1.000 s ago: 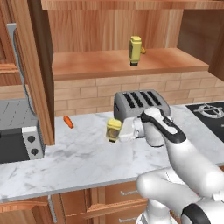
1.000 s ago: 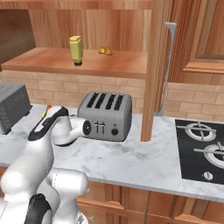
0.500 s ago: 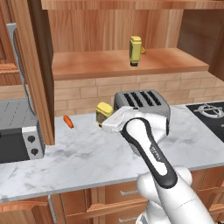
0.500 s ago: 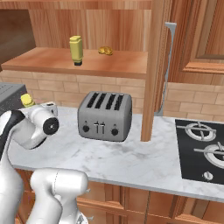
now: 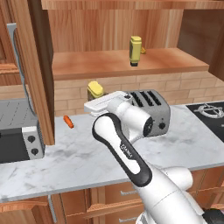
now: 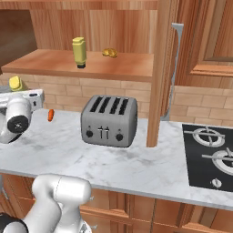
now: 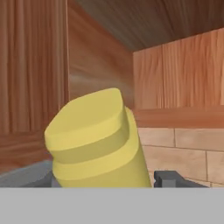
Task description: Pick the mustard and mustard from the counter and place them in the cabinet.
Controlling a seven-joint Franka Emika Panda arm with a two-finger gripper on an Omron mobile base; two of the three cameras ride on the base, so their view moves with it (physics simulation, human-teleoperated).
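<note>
One mustard [image 5: 95,90] gripped between end effector [image 5: 99,103] fingers, above counter [image 5: 83,153] | second mustard [image 5: 135,50] on cabinet [image 5: 122,64] shelf

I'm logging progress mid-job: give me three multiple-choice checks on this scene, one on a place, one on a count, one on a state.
1. Where does the mustard that the arm isn't carrying stand?
A. on the cabinet shelf
B. on the toaster
C. on the stove

2. How many slots does the toaster have on top?
A. two
B. four
C. six

3. What is the gripper doing?
A. open above the carrot
B. holding a mustard bottle off the counter
C. resting on the stove

Answers:
1. A: the placed mustard stands on the cabinet shelf.
2. B: the toaster shows four slots.
3. B: the gripper carries the second mustard above the counter.
</note>
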